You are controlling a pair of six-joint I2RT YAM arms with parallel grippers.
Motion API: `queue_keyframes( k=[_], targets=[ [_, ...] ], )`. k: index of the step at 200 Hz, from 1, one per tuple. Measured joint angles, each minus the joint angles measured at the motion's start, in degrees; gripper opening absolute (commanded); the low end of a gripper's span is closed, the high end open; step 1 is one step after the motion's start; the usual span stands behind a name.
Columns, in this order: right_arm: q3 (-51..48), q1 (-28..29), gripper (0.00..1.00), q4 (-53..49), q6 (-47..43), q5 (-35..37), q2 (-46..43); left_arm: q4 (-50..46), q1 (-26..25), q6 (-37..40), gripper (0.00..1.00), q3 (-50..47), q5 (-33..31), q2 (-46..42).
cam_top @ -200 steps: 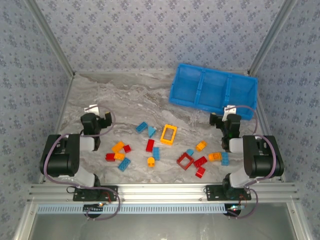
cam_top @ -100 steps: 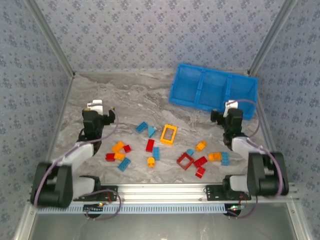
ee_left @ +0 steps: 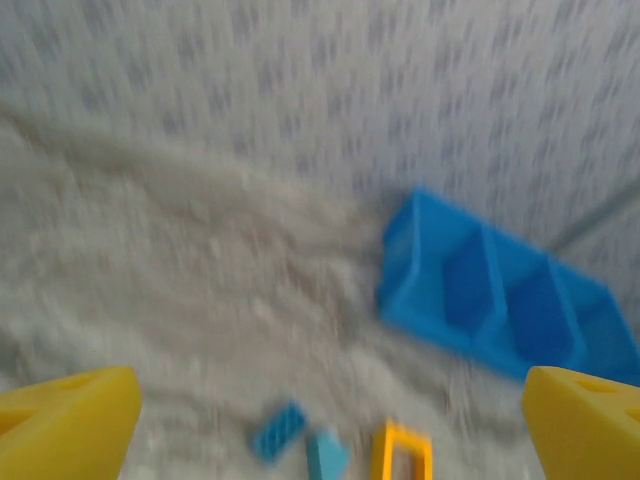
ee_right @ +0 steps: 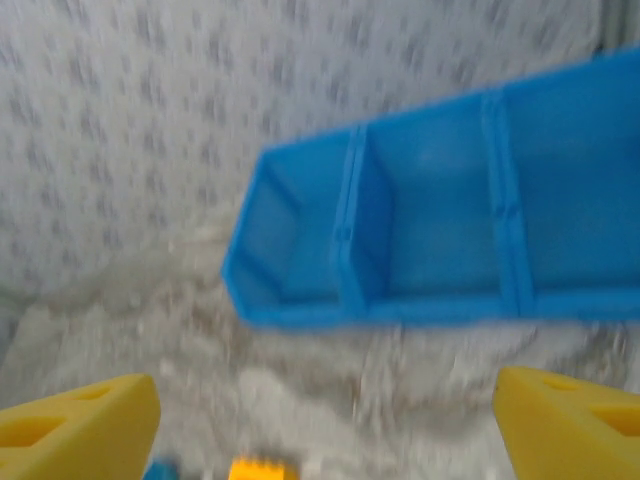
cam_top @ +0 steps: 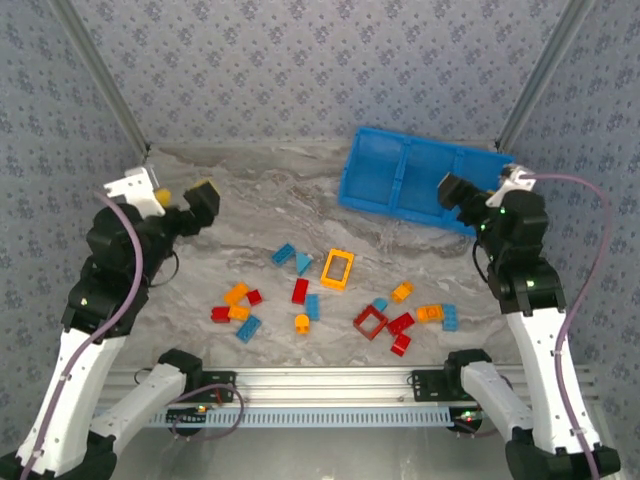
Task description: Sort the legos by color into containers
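Left gripper (cam_top: 185,198): high over far-left of table, well apart from all bricks; yellow fingertips (ee_left: 70,420) spread wide, nothing between them.
Right gripper (cam_top: 458,197): high at near-right end of tray; yellow fingertips (ee_right: 75,425) spread wide, holding nothing.
Containers: bright blue rectangular plastic tray (cam_top: 403,175), 3 square compartments side by side, far-right of table, skewed to the table edge.
Legos: small plastic toy bricks (cam_top: 300,291) in red, light blue and orange-yellow, all loose on grey marble-pattern table (cam_top: 250,200), outside the tray, scattered ahead of the 2 arm bases.
Frames: yellow hollow rectangular frame (cam_top: 337,268) mid-scatter, flat; red hollow rectangular frame (cam_top: 370,322) nearer and to its right, flat.
Left cluster: orange-yellow brick (cam_top: 236,293) just beside small red brick (cam_top: 254,297); light blue brick (cam_top: 248,328) nearest the bases.
Right cluster: orange-yellow block (cam_top: 430,313) touching light blue block (cam_top: 450,317).
Wrist views: blurred; tray and a few bricks recognisable, fine detail not readable.
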Motion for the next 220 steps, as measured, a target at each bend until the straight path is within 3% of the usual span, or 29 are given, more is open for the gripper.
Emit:
queue_keyframes(
  k=[50,81,105,175,196,220],
  targets=[
    [5.9,5.8,0.87,-11.2,-1.9,4.5,6.2,-16.2,-2.8,-3.5,0.98,-4.8,8.1,-7.5],
    [11.9,5.5,0.87,-11.6,-4.1,5.3,17.0,-16.5,-4.1,-5.3,0.98,-5.3,11.9,-7.5],
    [15.1,2.2,0.82,-10.4,-5.7,4.8,27.4,-13.1,-8.6,-7.5,0.98,-7.1,12.3,-5.9],
    [24.2,-12.4,0.8,-8.7,-9.1,2.9,49.0,-2.5,-36.3,-8.8,0.98,-4.4,-2.0,11.8],
    [28.2,-14.8,0.77,-8.7,-9.6,2.0,55.2,0.3,-40.5,-8.6,0.98,-3.1,-6.0,16.4],
    [31.1,-16.0,0.75,-8.7,-10.0,0.8,61.3,2.9,-41.9,-8.6,0.98,-2.0,-8.6,18.1]
  ],
)
